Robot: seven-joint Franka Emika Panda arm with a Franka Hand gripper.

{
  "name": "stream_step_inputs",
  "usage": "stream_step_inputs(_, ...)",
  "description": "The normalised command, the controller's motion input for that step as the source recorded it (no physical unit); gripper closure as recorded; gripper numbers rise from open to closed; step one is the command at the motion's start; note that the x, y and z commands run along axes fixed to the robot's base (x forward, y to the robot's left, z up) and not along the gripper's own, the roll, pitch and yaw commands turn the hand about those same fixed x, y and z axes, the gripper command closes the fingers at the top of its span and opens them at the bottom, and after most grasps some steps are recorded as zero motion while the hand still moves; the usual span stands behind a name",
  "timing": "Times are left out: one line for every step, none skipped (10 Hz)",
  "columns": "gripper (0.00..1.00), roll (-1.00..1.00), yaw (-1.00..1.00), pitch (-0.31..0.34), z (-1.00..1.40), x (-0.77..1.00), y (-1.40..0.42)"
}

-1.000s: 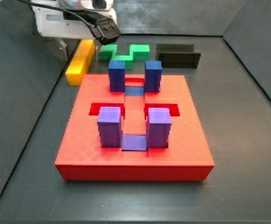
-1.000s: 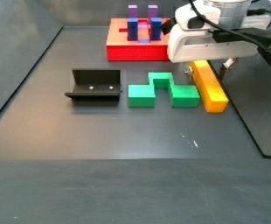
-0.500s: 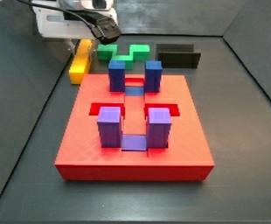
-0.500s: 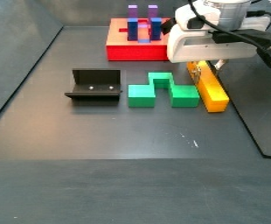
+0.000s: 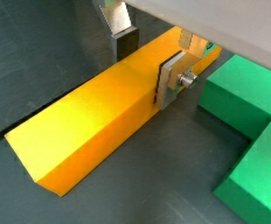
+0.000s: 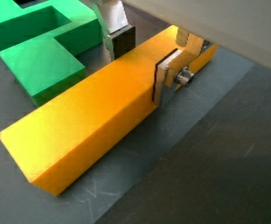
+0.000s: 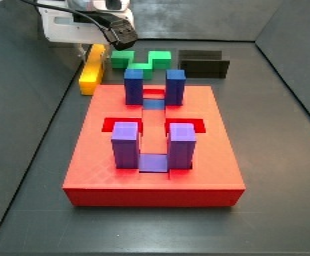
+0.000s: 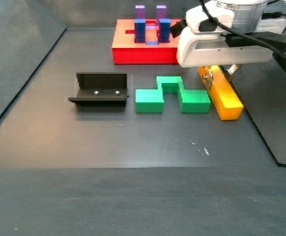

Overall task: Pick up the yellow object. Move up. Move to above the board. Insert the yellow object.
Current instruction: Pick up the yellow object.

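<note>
Both wrist views show the gripper (image 5: 148, 59) with its silver fingers (image 5: 170, 77) pressed on the two long sides of the yellow object (image 5: 97, 118), near the middle, so I judge it is clamped. In a side view the bar (image 8: 220, 92) seems low, just beside the green block (image 8: 172, 95); lifted or not, I cannot tell. The board (image 7: 154, 155) with its posts waits apart. Rising, carrying and inserting remain.

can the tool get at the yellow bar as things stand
Probably yes: the tool is already down at the yellow bar, one finger on each long side in both wrist views. Nothing lies between them; the green block sits alongside, apart.
</note>
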Motion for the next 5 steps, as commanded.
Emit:
stream_step_inputs(1.00, 0.00, 0.00, 0.000, 0.00, 0.00, 0.00)
stream_step_inputs(1.00, 0.00, 0.00, 0.000, 0.00, 0.00, 0.00)
stream_step_inputs(1.00, 0.00, 0.00, 0.000, 0.00, 0.00, 0.00)
stream_step_inputs(1.00, 0.00, 0.00, 0.000, 0.00, 0.00, 0.00)
stream_step_inputs(1.00, 0.00, 0.00, 0.000, 0.00, 0.00, 0.00)
